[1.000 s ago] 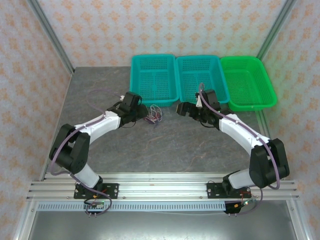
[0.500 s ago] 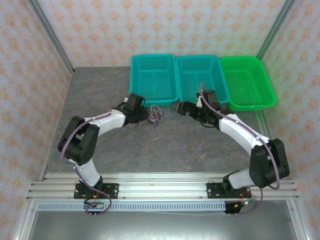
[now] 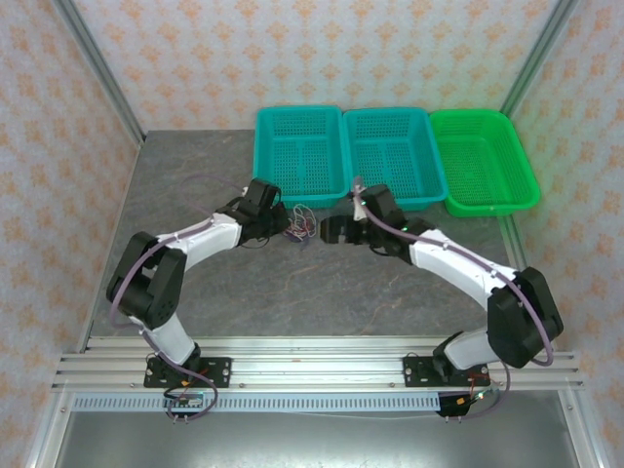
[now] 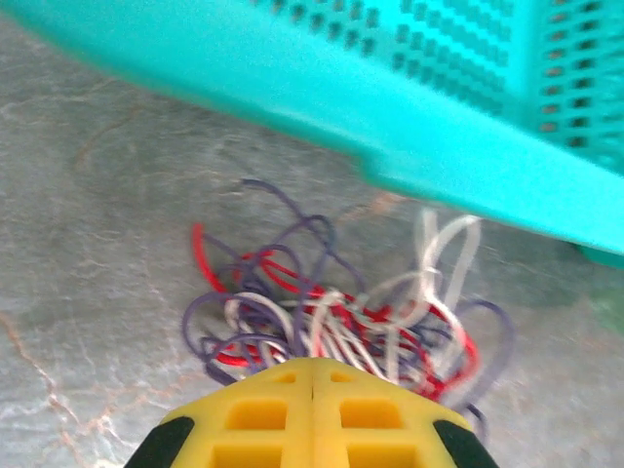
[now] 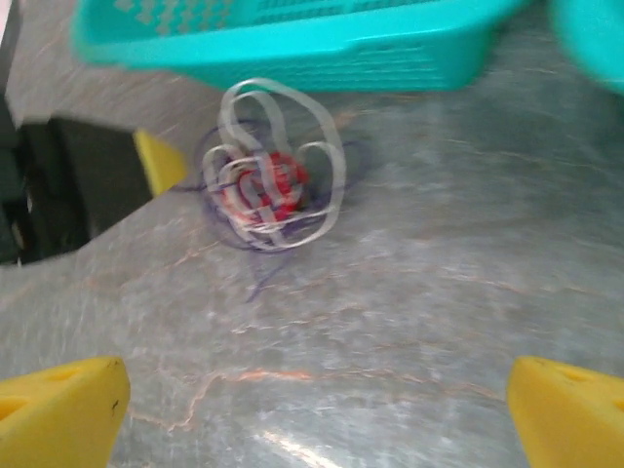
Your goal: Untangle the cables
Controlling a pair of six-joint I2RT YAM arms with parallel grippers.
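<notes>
Hiding near strands of cables (image 4: 336,327), left pincer (image 4: 312,366) closed tight; right pincer (image 5: 312,395) wide, fingertips cropped.

1. Overhead: bright, even light, sharp except the moving right gripper, shadows faint and soft.
2. Left wrist: teal basket (image 4: 439,127) smeared, cables (image 4: 331,317) slightly soft.
3. Right wrist: blurred all over (motion smear), pale glare on table (image 5: 283,444).
</notes>
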